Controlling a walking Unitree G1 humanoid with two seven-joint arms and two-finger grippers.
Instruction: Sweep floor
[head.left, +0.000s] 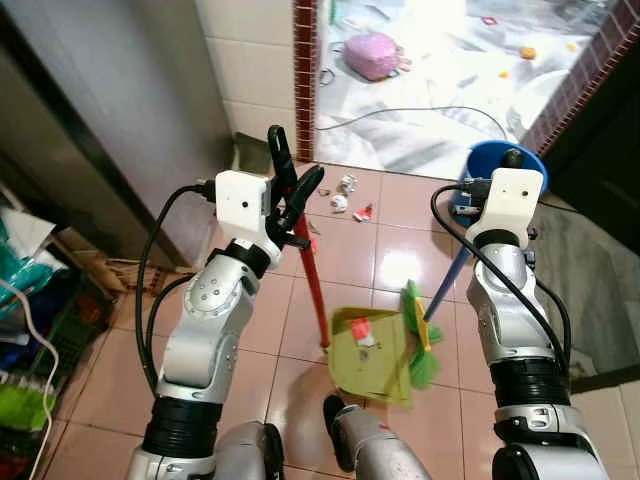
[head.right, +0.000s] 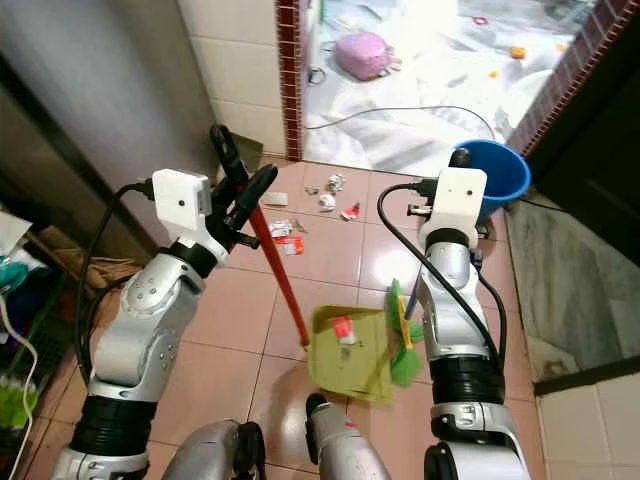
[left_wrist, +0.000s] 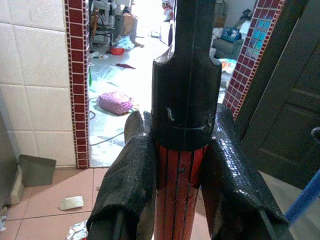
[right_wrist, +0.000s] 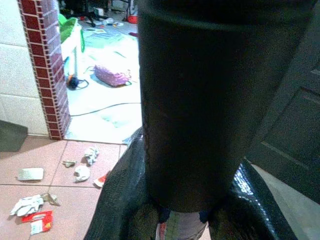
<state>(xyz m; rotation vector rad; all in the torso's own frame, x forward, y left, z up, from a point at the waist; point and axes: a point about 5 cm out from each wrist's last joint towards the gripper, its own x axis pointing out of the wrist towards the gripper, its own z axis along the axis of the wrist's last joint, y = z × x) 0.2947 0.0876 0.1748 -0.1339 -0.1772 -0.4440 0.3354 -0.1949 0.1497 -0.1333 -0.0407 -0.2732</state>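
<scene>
Left tool (head.left: 293, 190): pinching red dustpan handle (head.left: 313, 285) | Right tool (right_wrist: 185, 220): clamped on blue broom handle (head.left: 445, 288) | Green dustpan (head.left: 372, 355): on floor (head.left: 350, 255), red scrap inside | Broom bristles (head.left: 418, 335): touching dustpan | Litter (head.left: 345, 195): beyond dustpan, near doorway.

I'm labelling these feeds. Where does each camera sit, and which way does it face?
Left eye: on the head, looking down at the tiled floor; both arms, the left gripper on the dustpan handle, the dustpan.
Right eye: beside it, same scene; the right arm holds the broom.
Left wrist: along its fingers, shut on the handle, towards the doorway.
Right wrist: along the broom's black grip, towards litter.
Both wrists share the pink bag.
</scene>
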